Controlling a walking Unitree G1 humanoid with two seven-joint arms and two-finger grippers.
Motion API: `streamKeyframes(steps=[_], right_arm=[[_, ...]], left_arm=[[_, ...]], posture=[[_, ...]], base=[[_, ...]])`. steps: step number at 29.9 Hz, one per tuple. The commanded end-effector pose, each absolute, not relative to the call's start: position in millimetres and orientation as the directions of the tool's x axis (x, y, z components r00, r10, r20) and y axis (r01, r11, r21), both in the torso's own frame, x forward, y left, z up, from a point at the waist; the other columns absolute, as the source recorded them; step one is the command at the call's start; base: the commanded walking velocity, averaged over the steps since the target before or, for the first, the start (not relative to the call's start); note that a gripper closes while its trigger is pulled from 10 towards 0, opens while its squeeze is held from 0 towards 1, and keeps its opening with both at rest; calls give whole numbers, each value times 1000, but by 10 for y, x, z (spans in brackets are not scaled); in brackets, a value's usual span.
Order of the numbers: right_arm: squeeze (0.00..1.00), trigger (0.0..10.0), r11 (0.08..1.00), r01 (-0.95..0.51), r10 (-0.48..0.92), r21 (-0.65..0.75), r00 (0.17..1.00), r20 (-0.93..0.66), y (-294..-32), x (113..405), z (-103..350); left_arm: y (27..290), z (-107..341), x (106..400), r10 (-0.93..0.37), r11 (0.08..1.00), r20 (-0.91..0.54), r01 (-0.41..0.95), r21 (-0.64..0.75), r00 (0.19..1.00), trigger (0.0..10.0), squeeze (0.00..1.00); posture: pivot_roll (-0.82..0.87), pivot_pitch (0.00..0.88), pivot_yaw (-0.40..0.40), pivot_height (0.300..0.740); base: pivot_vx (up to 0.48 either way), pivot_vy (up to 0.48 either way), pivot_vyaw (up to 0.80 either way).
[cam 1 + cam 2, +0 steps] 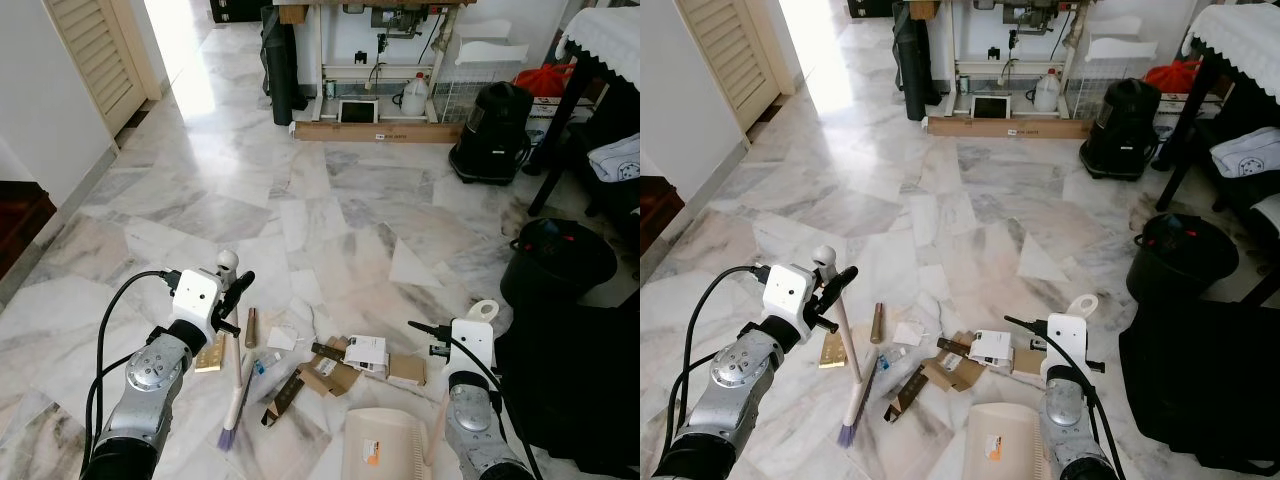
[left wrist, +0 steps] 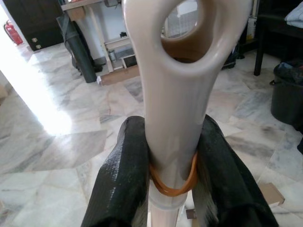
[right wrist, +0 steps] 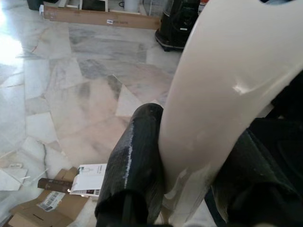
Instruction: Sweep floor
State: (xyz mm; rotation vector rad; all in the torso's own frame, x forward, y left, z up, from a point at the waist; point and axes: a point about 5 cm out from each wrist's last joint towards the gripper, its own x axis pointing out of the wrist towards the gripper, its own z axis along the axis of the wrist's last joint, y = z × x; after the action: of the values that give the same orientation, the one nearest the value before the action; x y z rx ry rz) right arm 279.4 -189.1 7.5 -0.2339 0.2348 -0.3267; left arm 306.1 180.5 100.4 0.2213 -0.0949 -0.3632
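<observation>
Left gripper [image 2: 173, 165]: clenched on the broom [image 1: 236, 375] handle, just under its hanging loop; an orange rubber band circles the handle between the fingers [image 2: 120, 175].
Broom: slants down to purple bristles touching the floor [image 1: 300, 190], beside the litter.
Right gripper [image 3: 189, 165]: clamped on the cream dustpan [image 1: 388, 445] handle.
Dustpan: on the floor, just beside the litter.
Litter [image 1: 335, 365]: cardboard scraps, a white box, papers, between the two arms.
Bin [image 1: 556, 262]: black, near the right arm.

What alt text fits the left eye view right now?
Left gripper holds a brush over litter on the marble floor; right gripper holds a dustpan beside it.
</observation>
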Motion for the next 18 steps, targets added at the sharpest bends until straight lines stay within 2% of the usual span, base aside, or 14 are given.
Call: streamKeyframes(steps=[1,9,18], right_arm=[[0,10000,879,272,-401,-392,866,-299,-2076,2558,-164],[0,10000,870,285,-420,-403,857,-300,-2113,2530,-177],[0,10000,876,286,-417,-388,854,-311,-2100,2512,-195]], left_arm=[[1794,1107,3091,-376,905,98,342,254,922,10000,0],[1783,1119,3100,-375,913,111,346,217,920,10000,0],[1829,1070,3143,-326,943,108,316,101,939,10000,0]], posture=[[41,44,41,740],[34,53,43,740],[25,60,46,740]], base=[[0,0,0],[0,0,0],[0,0,0]])
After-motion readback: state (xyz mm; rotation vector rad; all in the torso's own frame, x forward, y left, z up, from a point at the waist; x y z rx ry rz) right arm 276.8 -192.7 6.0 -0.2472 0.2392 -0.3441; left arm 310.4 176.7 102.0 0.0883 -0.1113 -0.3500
